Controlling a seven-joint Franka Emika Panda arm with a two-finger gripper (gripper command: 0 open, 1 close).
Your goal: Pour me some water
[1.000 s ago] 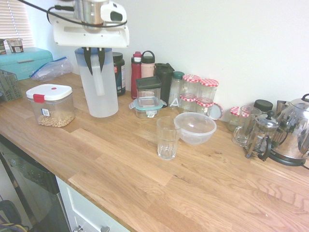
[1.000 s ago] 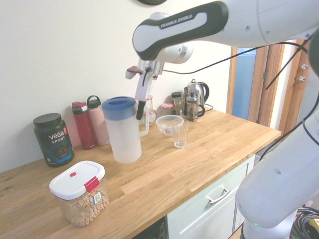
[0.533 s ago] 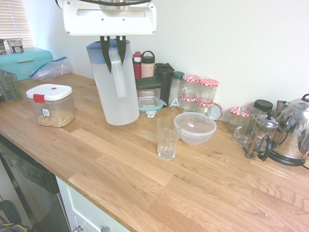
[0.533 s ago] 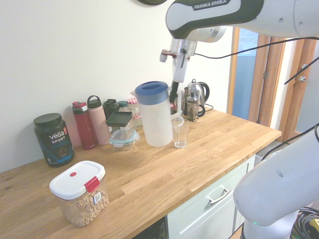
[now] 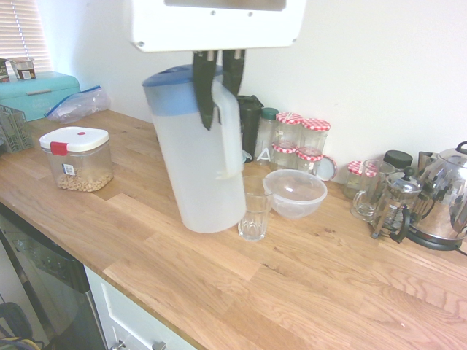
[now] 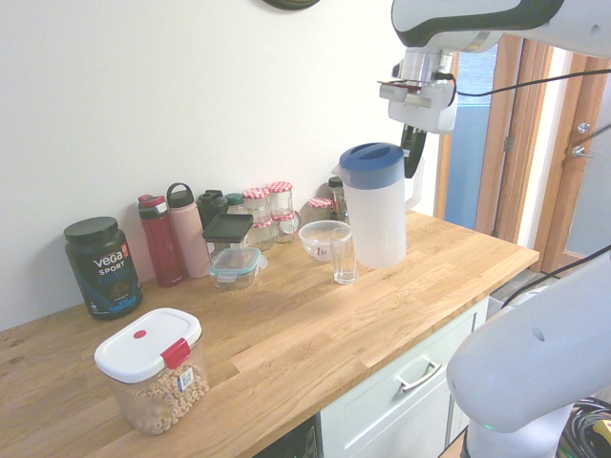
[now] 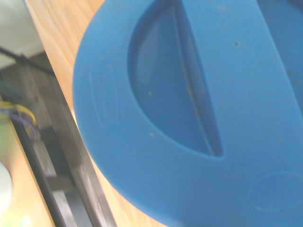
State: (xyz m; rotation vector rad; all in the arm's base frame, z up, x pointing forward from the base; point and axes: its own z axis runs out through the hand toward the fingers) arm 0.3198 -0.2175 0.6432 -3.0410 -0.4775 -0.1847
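Observation:
A translucent white water pitcher (image 5: pixel 198 171) with a blue lid (image 5: pixel 175 87) hangs upright from my gripper (image 5: pixel 219 82), which is shut on its handle (image 5: pixel 228 131). In the second exterior view the pitcher (image 6: pixel 375 218) stands right beside the empty drinking glass (image 6: pixel 345 256), on the side towards the counter's end, with the gripper (image 6: pixel 411 153) behind its lid. From the first exterior view the pitcher covers part of the glass (image 5: pixel 255 211). The wrist view is filled by the blue lid (image 7: pixel 189 118). The pitcher's base is clear of the wooden counter (image 5: pixel 306 284).
A clear bowl (image 5: pixel 295 193) sits just behind the glass. Jars with checked lids (image 5: pixel 303 138), a French press (image 5: pixel 394 208) and a kettle (image 5: pixel 445 197) line the wall. A cereal box (image 6: pixel 153 367), bottles (image 6: pixel 162 239) and a Vega tub (image 6: pixel 103 267) stand further along.
The gripper has carried the pitcher from the back of the counter near the bottles over to the glass, and it now hangs closer to the counter's front.

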